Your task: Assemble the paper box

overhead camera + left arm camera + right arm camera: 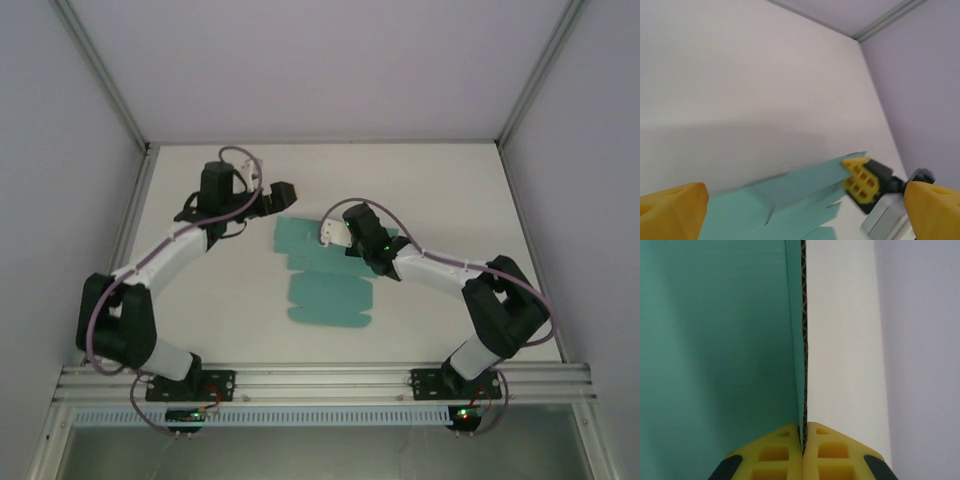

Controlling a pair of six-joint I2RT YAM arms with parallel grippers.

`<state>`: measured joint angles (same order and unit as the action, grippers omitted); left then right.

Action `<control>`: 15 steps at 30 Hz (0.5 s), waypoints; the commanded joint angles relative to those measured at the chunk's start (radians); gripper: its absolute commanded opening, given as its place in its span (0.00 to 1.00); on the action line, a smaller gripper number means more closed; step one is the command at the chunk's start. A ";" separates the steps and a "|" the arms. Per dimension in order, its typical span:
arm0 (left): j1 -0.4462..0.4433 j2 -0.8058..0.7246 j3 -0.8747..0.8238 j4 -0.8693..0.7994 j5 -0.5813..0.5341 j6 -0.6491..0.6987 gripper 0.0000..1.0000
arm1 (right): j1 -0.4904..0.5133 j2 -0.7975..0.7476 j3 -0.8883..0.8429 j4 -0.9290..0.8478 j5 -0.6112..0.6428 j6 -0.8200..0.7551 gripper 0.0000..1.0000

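The paper box is a flat teal die-cut sheet (325,275) lying mid-table, its far part lifted. My right gripper (333,233) is shut on the sheet's far right edge. In the right wrist view the yellow fingertips (803,440) press together on the thin card, whose corrugated edge (803,340) runs straight up between them. The left wrist view has the sheet (790,195) rising toward the right gripper (860,181) clamped on its corner. My left gripper (283,194) hovers just beyond the sheet's far left corner, open, its yellow fingertips (675,210) wide apart with nothing held.
The white table (450,190) is boxed in by pale walls with aluminium posts (100,75) at the back corners. A rail (320,380) along the near edge carries both arm bases.
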<state>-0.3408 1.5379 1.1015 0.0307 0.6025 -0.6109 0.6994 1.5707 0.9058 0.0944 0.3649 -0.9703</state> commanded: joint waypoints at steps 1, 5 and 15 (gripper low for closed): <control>-0.030 0.069 0.068 -0.027 0.131 0.022 1.00 | 0.003 -0.029 0.012 0.026 0.028 -0.013 0.00; -0.067 0.105 0.071 -0.066 0.134 0.041 0.97 | 0.004 -0.037 0.019 0.006 0.037 0.032 0.00; -0.100 0.130 0.027 -0.004 0.193 -0.027 0.73 | 0.005 -0.030 0.050 -0.015 0.096 0.165 0.00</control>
<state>-0.4183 1.6527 1.1412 -0.0032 0.7223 -0.6117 0.7010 1.5517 0.9188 0.0826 0.4145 -0.8841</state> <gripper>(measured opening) 0.739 0.054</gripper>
